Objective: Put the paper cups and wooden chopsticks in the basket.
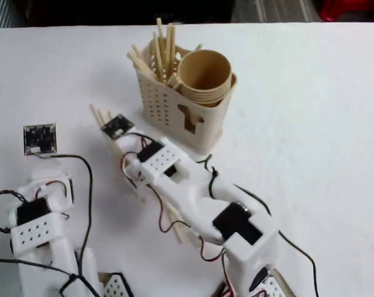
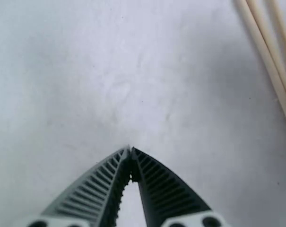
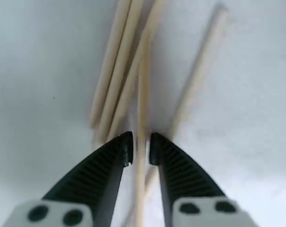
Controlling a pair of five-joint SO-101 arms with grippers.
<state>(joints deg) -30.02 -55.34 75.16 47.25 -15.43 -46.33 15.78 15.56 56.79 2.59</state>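
- While it hung low at the frame's lower left, the left gripper (image 2: 131, 153) was pressed shut and empty over bare table (image 2: 86, 71), likely parked clear.
- Mid-frame, the right gripper (image 3: 140, 146) straddled one chopstick (image 3: 143, 90) between slightly open jaws, among the loose chopsticks (image 3: 117, 71), seemingly to lift it.
- At upper centre, the basket (image 1: 174, 117) held stacked paper cups (image 1: 205, 74) and standing chopsticks (image 1: 161, 46).

I work on a white table (image 1: 335, 124) that fills most of the frame under soft, even light, and beyond its far edge a dark strip (image 1: 125, 9) runs along the top, with grey floor (image 1: 273, 9) and something red (image 1: 350, 7) in the upper right corner.
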